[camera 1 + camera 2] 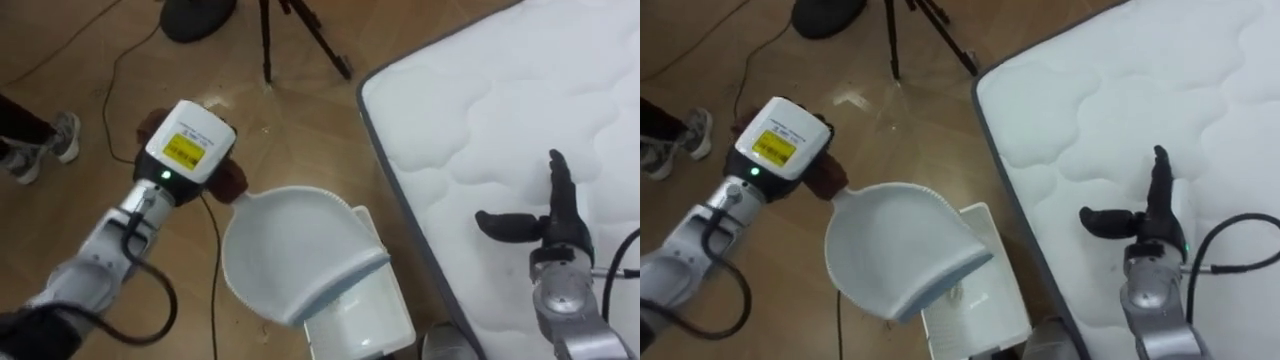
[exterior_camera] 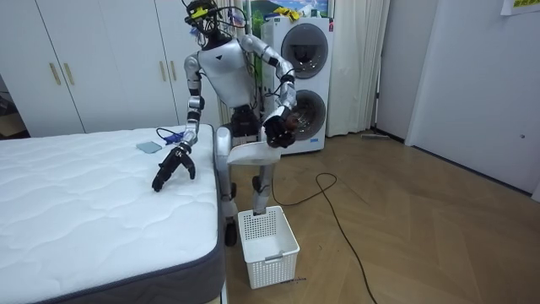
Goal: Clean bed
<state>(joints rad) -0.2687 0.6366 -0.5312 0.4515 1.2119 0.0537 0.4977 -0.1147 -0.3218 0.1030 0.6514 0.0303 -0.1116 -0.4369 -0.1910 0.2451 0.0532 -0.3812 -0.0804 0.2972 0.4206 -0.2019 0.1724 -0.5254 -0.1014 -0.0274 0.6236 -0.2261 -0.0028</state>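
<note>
Just off the mattress (image 1: pixel 500 100) edge, left hand (image 1: pixel 226 180) grips a dustpan (image 1: pixel 290 245) above the basket (image 1: pixel 365 320) (right hand (image 1: pixel 548 228) splayed open).

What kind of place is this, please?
Probably a bedroom in a home, perhaps staged for recording: a white quilted mattress, tall white wardrobe doors, and two stacked white washing machines on a wooden floor.
</note>
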